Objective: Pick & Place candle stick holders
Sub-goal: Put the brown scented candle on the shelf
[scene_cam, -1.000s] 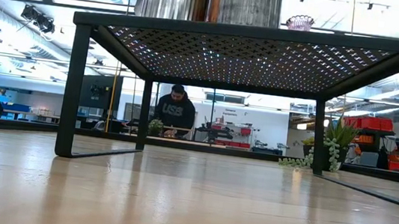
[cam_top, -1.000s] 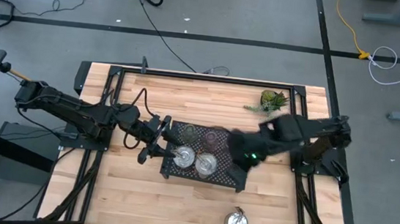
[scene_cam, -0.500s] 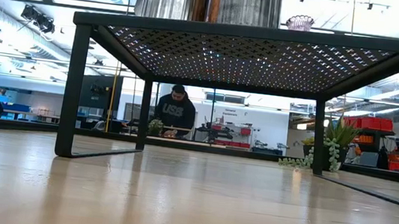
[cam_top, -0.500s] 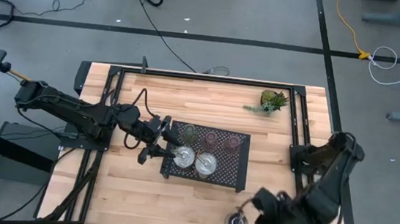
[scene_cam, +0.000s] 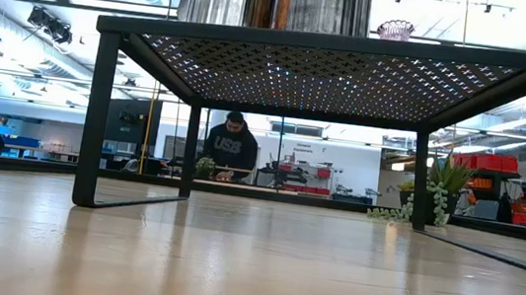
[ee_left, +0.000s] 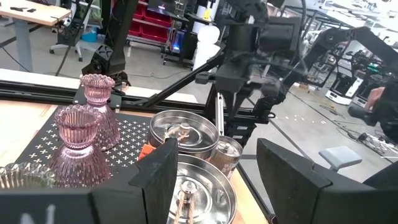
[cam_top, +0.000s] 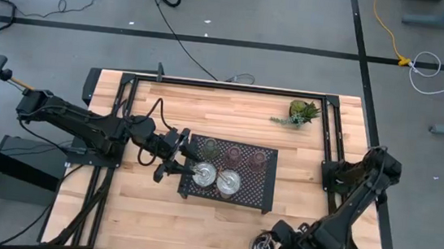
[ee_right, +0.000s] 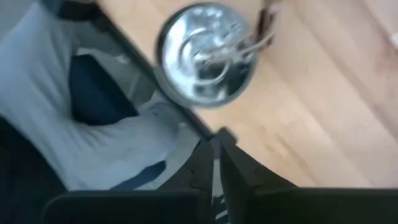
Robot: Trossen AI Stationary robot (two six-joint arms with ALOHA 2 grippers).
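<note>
A black perforated tray (cam_top: 256,195) on legs holds two silver holders (cam_top: 203,173) (cam_top: 229,182), two pink ones (cam_top: 235,153) (cam_top: 258,159) and an olive-green one (cam_top: 211,147). My left gripper (cam_top: 177,163) is open at the tray's left edge. Its fingers stop at the left rim of the nearer silver holder (ee_left: 196,190). A third silver holder (cam_top: 262,247) stands on its round base near the table's near edge. My right gripper (cam_top: 274,242) is beside it. Its fingers (ee_right: 214,155) are shut, short of the holder (ee_right: 208,53).
A small leafy plant (cam_top: 301,111) sits at the far right of the table. The low view looks under the tray (scene_cam: 334,44), whose legs (scene_cam: 97,119) stand on the wood. Bare wood lies in front of the tray and to its right. A person shows in the room behind.
My right arm has swung from over the tray's right part toward the table's near edge, and its gripper has ended up beside the lone silver holder. The holders have not moved.
</note>
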